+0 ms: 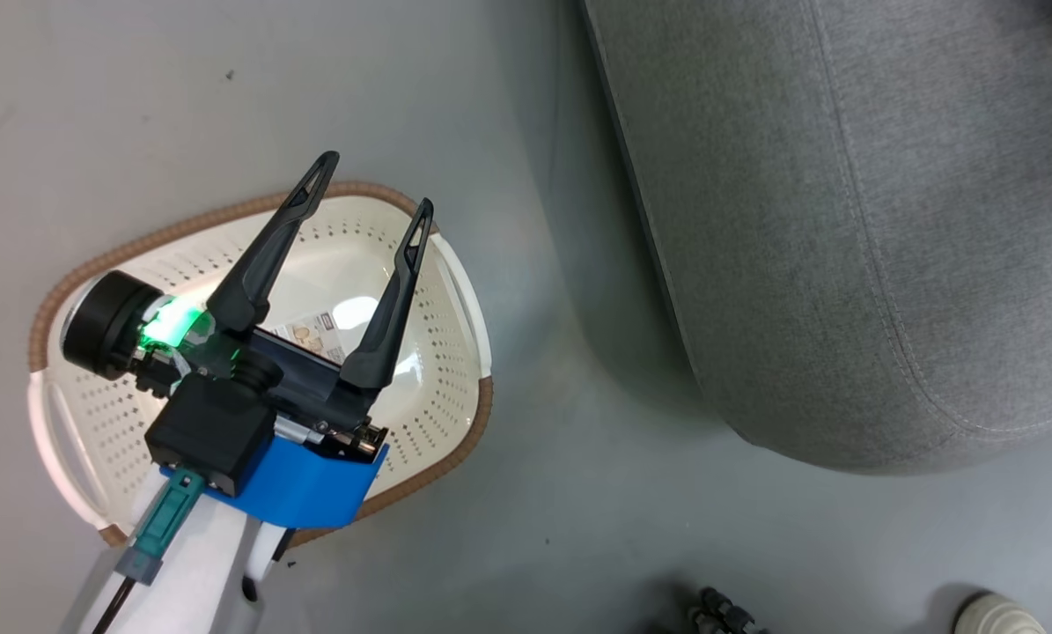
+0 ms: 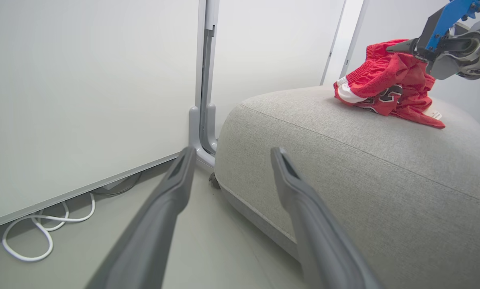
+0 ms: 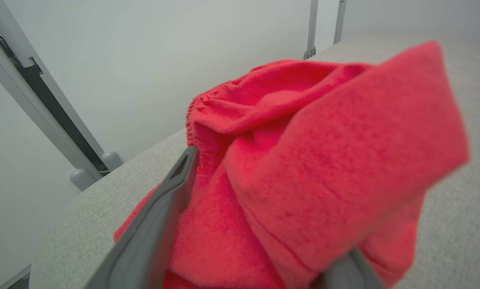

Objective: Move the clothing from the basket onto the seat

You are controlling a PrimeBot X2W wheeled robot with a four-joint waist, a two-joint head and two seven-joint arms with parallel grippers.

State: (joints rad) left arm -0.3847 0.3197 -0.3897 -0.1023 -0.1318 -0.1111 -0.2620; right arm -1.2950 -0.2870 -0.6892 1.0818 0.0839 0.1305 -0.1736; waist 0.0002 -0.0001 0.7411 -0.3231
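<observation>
The basket (image 1: pixel 455 291) stands on the floor (image 1: pixel 182 106) with nothing in it but a label (image 1: pixel 314 339) on its bottom, and the left gripper (image 1: pixel 376 183) hangs over it with its fingers spread wide and nothing between them. Just beside the basket is the seat (image 1: pixel 842 220). The clothing (image 2: pixel 388 84) lies in a red heap on the seat's far end, where the right gripper (image 2: pixel 402 48) has its jaws wide apart, cloth bunched between them and draped over one finger.
</observation>
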